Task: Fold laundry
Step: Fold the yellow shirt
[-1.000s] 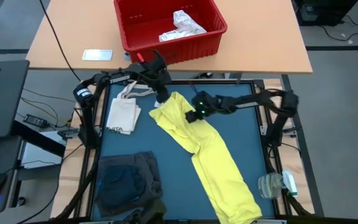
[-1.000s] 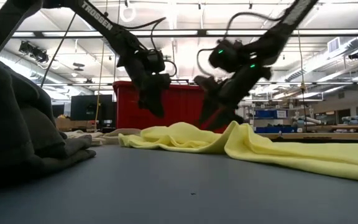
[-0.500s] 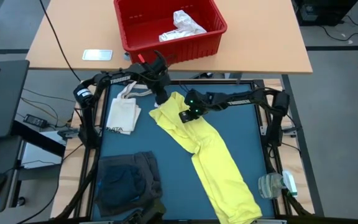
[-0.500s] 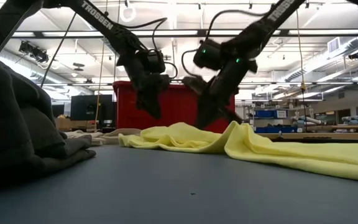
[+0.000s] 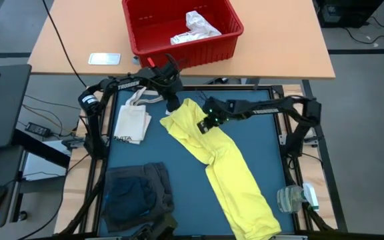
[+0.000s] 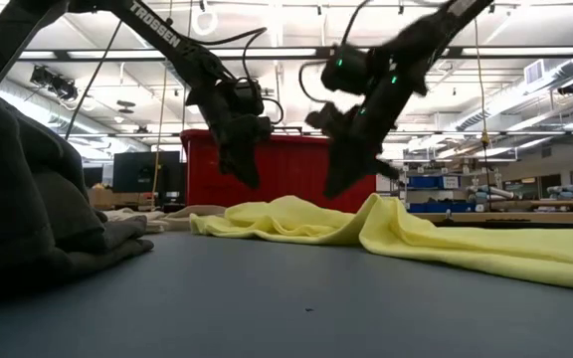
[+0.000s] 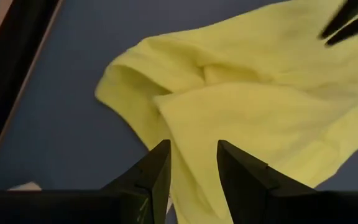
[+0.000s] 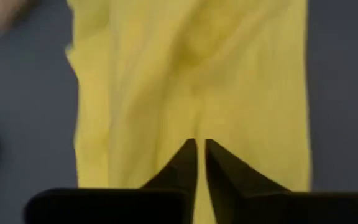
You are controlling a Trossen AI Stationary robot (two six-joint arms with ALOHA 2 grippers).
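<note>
The long yellow garment lies flat on the blue table, running from the far middle to the near right corner. Its far end is bunched in soft folds. My left gripper hangs open just above that far end, its fingers clear of the cloth. My right gripper is shut and hovers a little above the garment's upper part. In the low view its tips stand clear of the cloth. A dark grey garment is heaped at the near left.
A cream tote bag lies at the far left of the table. A clear plastic item with green trim sits at the near right edge. Beyond the far edge a red bin holds white cloth. Bare blue table shows in the middle left.
My right gripper has shut over the yellow garment, risen slightly and turned at the wrist. The garment lies as it did before.
</note>
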